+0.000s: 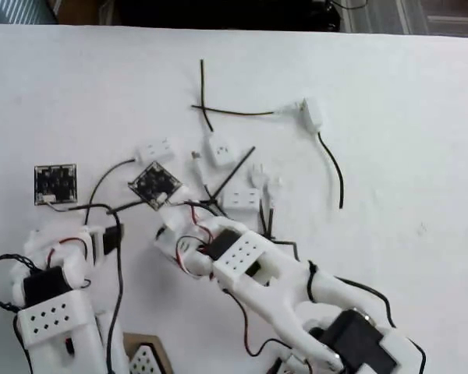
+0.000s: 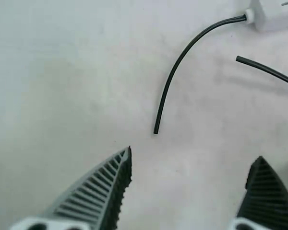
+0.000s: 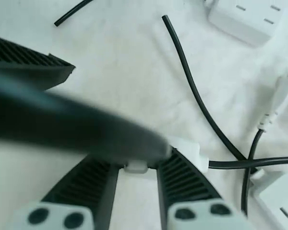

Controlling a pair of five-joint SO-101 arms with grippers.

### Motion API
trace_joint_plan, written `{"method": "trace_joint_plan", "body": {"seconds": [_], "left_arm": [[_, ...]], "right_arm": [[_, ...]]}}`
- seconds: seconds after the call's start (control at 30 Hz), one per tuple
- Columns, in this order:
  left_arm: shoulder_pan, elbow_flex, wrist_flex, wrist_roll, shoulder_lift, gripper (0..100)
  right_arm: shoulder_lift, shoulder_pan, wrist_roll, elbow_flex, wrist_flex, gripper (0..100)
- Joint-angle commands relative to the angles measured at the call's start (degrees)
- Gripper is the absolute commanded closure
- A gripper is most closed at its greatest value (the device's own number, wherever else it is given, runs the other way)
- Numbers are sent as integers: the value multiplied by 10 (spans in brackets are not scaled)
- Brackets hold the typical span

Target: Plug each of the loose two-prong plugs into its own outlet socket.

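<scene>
from above: white two-prong plugs [image 1: 259, 176] on black cords [image 1: 331, 167], loose at table [image 1: 421, 117] centre, at 1 o'clock of a white socket [image 1: 240, 198]. left wrist: left jaws wide open over the table, near a cord end [image 2: 156, 130]. right wrist: right jaws clamped on a white plug [image 3: 185, 149]; slots plain on a socket [image 3: 245, 21].

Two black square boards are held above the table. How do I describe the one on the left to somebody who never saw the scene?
Above the white table, look at the left side, away from the cluster of cords. The black square board there is the left arm's wrist camera board, its edges square with the table's; the other board is the right arm's, turned like a diamond.
</scene>
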Motion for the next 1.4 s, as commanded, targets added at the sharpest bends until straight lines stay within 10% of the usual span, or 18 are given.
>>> {"method": "trace_joint_plan", "body": {"seconds": [0.0, 0.6, 0.8, 1.17, 1.37], "left_arm": [[-7, -3, -2, 4, -9, 631], [-7, 5, -5, 1, -11, 631], [-7, 5, -5, 1, -11, 631], [-7, 6, -6, 1, -11, 631], [-7, 6, -6, 0, -11, 631]], "right_arm": [[20, 0, -1, -27, -17, 981], [0, 1, 46, -18, 21, 976], [-93, 14, 48, -62, 167, 800], [-110, 95, 299, -131, 343, 710], [-117, 108, 317, -135, 394, 711]]}}
